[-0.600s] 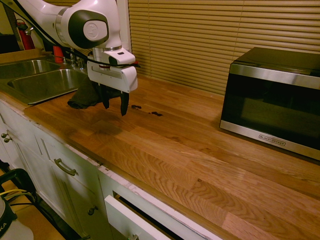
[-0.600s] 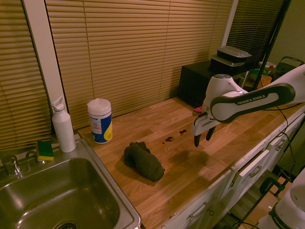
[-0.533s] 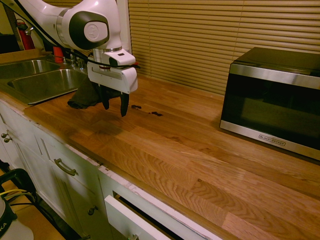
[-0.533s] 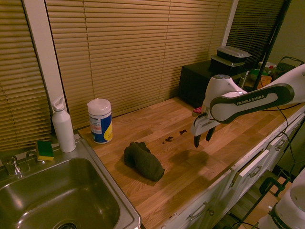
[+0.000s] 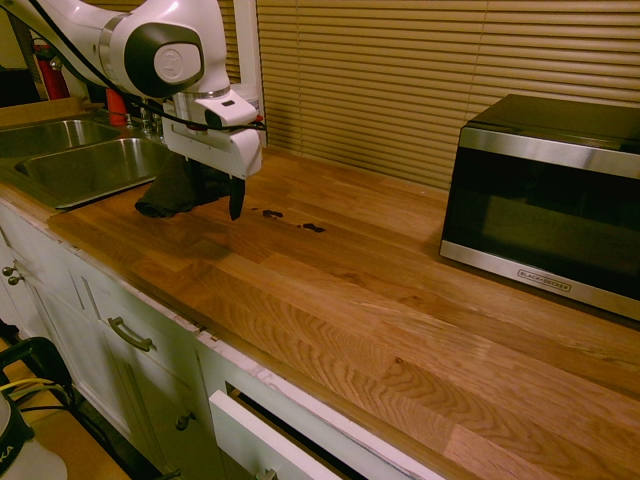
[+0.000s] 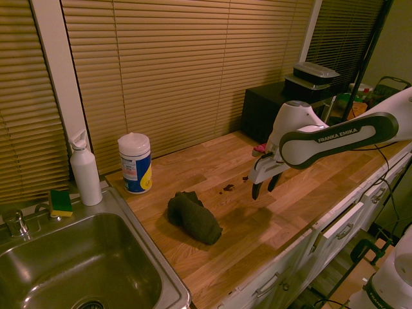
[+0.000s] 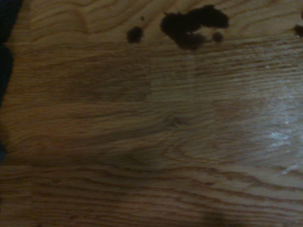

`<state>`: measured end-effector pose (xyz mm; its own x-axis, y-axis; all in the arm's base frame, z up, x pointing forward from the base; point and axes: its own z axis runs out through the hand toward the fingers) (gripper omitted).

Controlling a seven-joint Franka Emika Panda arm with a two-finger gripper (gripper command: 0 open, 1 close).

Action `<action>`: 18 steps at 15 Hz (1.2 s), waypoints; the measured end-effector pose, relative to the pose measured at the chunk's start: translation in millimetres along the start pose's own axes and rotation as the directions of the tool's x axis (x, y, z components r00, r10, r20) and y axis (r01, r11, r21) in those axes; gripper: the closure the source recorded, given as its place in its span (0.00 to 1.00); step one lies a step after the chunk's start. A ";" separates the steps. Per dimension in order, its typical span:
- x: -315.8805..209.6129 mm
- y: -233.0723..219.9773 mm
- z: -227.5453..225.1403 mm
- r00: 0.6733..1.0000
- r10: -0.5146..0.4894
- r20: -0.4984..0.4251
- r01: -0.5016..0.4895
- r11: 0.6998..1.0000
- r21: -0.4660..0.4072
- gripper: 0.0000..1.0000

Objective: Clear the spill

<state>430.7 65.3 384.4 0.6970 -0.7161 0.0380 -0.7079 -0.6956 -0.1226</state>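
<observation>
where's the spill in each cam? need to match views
First exterior view: the spill is a short row of dark blotches on the wooden counter, left of centre, just right of the gripper.
Second exterior view: the spill lies mid-frame, right of the dark cloth, left of the gripper.
Wrist view: the spill sits at the top edge.
Shared landmark: the dark cloth, beside the sink end of the row.

On the wooden counter (image 5: 400, 300), the gripper (image 5: 218, 200) hangs above the surface with jaws spread, pointing down. The spill (image 5: 290, 220) lies at its 4 o'clock, the dark cloth (image 5: 165, 195) at 9, the microwave (image 5: 545, 200) at 3.
</observation>
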 end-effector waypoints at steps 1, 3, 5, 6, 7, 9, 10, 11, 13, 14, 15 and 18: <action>-8.1 -7.7 -1.0 1.000 -0.017 -0.006 0.017 1.000 0.010 0.00; -26.8 -25.0 -4.5 0.999 -0.042 -0.019 0.042 0.999 0.022 0.00; -44.5 -44.8 -11.9 0.998 -0.060 -0.032 0.061 0.997 0.036 0.00; -53.2 -55.6 -16.3 0.997 -0.070 -0.038 0.072 0.996 0.044 0.00; -62.7 -67.0 -20.0 0.996 -0.081 -0.044 0.083 0.995 0.051 0.00; -79.7 -88.5 -24.7 0.993 -0.103 -0.055 0.106 0.993 0.058 0.00; -86.5 -99.4 -26.6 0.992 -0.115 -0.058 0.118 0.991 0.060 0.00; -91.6 -109.3 -27.0 0.990 -0.124 -0.060 0.128 0.990 0.062 0.00; -101.9 -130.6 -26.2 0.987 -0.146 -0.064 0.151 0.986 0.066 0.00; -107.2 -141.5 -25.2 0.986 -0.157 -0.063 0.161 0.985 0.068 0.00; -112.3 -151.7 -22.7 0.984 -0.167 -0.062 0.171 0.983 0.068 0.00; -122.3 -177.0 -10.7 0.981 -0.185 -0.065 0.189 0.980 0.061 0.00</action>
<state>469.5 275.3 412.1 0.8071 -0.5771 0.1247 -0.5550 -0.8136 -0.1733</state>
